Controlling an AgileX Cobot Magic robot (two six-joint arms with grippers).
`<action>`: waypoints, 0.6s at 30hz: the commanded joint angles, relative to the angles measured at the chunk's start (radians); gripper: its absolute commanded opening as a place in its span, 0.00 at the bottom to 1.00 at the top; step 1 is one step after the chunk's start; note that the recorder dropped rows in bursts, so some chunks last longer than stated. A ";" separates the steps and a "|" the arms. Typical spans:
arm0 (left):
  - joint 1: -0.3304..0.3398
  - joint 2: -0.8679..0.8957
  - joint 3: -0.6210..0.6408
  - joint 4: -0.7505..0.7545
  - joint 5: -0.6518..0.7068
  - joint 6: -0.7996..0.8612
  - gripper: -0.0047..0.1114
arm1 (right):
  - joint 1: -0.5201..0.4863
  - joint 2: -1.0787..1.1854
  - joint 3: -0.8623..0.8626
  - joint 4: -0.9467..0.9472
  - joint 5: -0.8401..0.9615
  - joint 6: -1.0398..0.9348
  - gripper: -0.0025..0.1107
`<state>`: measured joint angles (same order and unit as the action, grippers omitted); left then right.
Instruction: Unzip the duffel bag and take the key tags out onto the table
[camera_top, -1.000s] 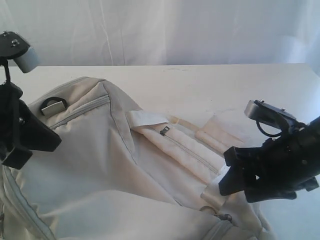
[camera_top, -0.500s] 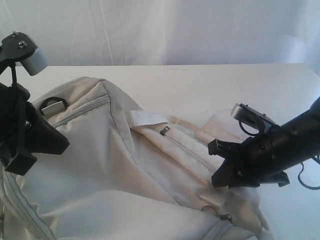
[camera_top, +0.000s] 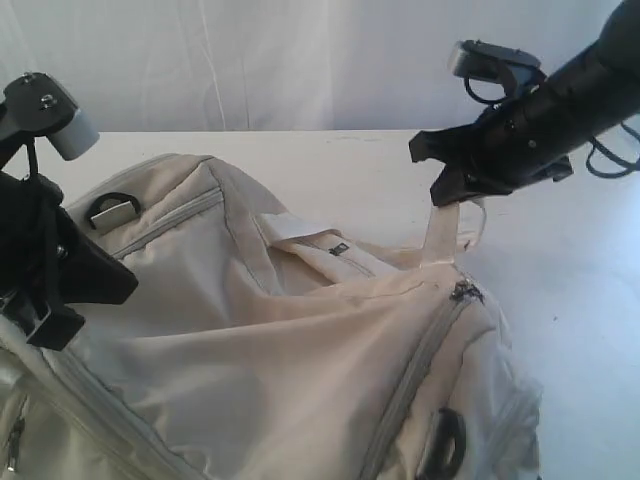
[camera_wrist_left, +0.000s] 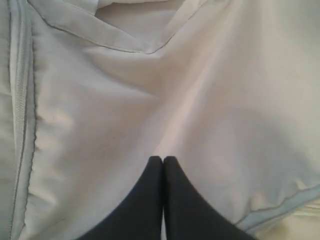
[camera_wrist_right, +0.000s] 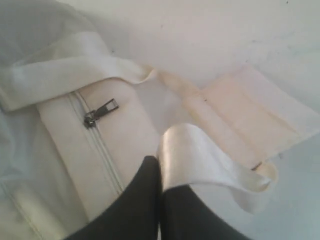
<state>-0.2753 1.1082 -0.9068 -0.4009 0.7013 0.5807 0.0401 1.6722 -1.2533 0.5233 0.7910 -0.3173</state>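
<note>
Jaws of the left gripper (camera_wrist_left: 163, 161) are pressed fully together, with the tips above the soft, creased cream cloth of the bag (camera_top: 250, 340). No cloth is pinched between them. That arm stands at nine o'clock of the bag, which slumps on the white table (camera_top: 560, 270) and fills the near left and middle of the exterior view. At the bag's ten o'clock a black D-ring (camera_top: 110, 205) sits on a webbing tab beside a grey zip seam. Near the middle a small dark pull (camera_top: 338, 249) lies on a grey zip that looks closed. At two o'clock the right gripper (camera_top: 447, 190) is clamped tight on a flat, glossy cream strap (camera_top: 438, 235), drawn up taut with the cloth tented beneath. A second pull (camera_top: 465, 292) sits at the strap's foot, and a white drape (camera_top: 300, 60) hangs behind.
</note>
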 joint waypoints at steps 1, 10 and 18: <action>-0.005 -0.002 0.006 -0.009 0.006 -0.001 0.04 | -0.001 0.114 -0.217 -0.137 0.008 0.068 0.02; -0.005 -0.002 0.006 0.044 -0.006 -0.050 0.04 | -0.001 0.296 -0.566 -0.256 0.144 0.143 0.02; -0.005 -0.002 0.010 0.171 -0.043 -0.187 0.04 | -0.001 0.295 -0.571 -0.180 0.430 0.135 0.37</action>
<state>-0.2762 1.1082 -0.9044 -0.2791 0.6653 0.4618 0.0416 1.9886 -1.8158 0.3355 1.1757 -0.1784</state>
